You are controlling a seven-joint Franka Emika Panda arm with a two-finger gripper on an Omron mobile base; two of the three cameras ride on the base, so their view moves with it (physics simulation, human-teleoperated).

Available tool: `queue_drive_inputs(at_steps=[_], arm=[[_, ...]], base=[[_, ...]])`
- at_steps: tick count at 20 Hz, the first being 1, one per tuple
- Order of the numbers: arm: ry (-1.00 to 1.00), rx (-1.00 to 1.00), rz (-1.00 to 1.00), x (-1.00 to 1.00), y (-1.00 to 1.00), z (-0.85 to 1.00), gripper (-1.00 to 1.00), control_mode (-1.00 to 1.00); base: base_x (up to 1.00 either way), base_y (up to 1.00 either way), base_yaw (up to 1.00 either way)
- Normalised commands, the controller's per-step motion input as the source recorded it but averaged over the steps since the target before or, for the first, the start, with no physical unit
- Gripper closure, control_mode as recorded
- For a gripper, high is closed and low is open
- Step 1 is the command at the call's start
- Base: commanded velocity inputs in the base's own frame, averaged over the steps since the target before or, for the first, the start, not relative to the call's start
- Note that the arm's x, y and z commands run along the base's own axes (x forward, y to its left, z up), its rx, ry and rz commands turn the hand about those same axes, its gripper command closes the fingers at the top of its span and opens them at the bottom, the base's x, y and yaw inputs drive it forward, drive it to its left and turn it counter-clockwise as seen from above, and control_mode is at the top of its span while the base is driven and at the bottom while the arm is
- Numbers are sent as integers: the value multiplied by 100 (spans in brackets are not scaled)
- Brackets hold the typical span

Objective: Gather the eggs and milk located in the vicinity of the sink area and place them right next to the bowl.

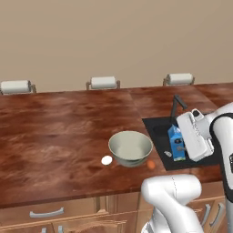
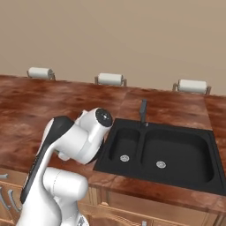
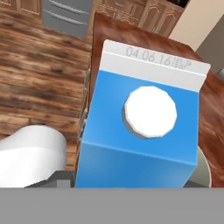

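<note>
The blue milk carton (image 1: pixel 176 143) hangs upright over the left edge of the black sink (image 1: pixel 157 128), to the right of the bowl. My gripper (image 1: pixel 181 147) is shut on the milk from the right side. In the hand view the milk (image 3: pixel 140 131) is seen very close, with its white round cap and printed gable top facing me. The pale grey-green bowl (image 1: pixel 130 147) stands on the wooden counter left of the sink. The orange-brown egg (image 1: pixel 150 164) lies just right of the bowl's base, near the counter's front edge.
A white egg (image 1: pixel 106 159) lies left of the bowl. The thin dark faucet (image 1: pixel 177 105) rises behind the sink; the double basin (image 2: pixel 176 150) shows two silver drains. Three white rolls (image 1: pixel 103 82) line the counter's far edge. Drawers (image 1: pixel 47 212) sit below the front edge.
</note>
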Motion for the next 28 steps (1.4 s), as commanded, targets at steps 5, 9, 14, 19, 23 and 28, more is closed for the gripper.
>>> queue_drive_inputs(at_steps=[5, 9, 14, 19, 23, 28], arm=[[0, 0, 5, 26, -1, 0, 100, -100], [1, 5, 4, 20, -14, 0, 100, -100], [1, 18, 0, 31, -16, 0, 100, -100], [3, 18, 0, 46, 0, 0, 100, -100], [9, 17, 0, 59, -1, 0, 100, -100], [7, 10, 0, 71, -1, 0, 100, -100]], base=[[0, 0, 0], [0, 0, 0], [0, 0, 0], [0, 0, 0], [0, 0, 0], [0, 0, 0]])
